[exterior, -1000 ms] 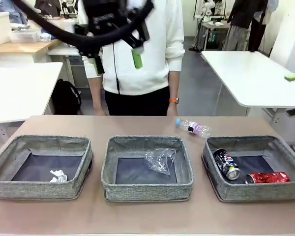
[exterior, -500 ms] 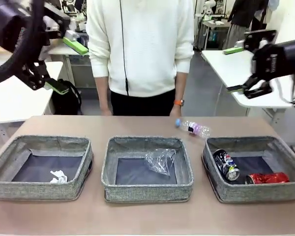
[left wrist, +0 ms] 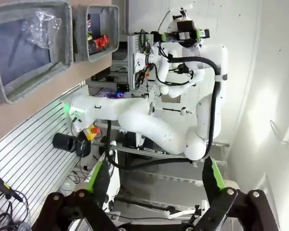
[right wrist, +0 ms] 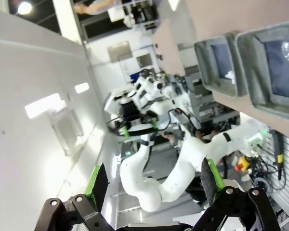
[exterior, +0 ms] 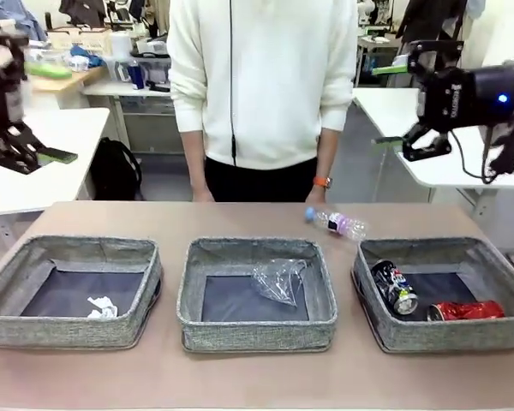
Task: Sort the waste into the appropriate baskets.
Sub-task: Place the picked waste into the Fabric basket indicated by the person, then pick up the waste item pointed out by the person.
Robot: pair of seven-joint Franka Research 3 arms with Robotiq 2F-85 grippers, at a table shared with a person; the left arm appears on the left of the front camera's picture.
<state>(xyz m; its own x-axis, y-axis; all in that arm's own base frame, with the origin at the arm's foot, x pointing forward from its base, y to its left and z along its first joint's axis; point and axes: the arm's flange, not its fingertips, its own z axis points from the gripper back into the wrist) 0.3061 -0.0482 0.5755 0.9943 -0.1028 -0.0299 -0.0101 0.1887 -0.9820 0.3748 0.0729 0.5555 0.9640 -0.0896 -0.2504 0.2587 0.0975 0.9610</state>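
Bottle (exterior: 337, 223) lies on the worktop (exterior: 240, 377) right of centre, behind the right basket (exterior: 373, 321). Both hands, left (exterior: 21, 145) and right (exterior: 411, 107), hang released; grip its middle, then drop it beside the plastic bag.

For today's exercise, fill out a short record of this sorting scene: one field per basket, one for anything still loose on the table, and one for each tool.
left basket: paper wad
middle basket: plastic bag
right basket: dark can and red can, lying down
loose on table: bottle, on its side behind the right basket, near the person's hand
left tool: raised at the left side, open, holding nothing
right tool: raised at the right side, open, holding nothing
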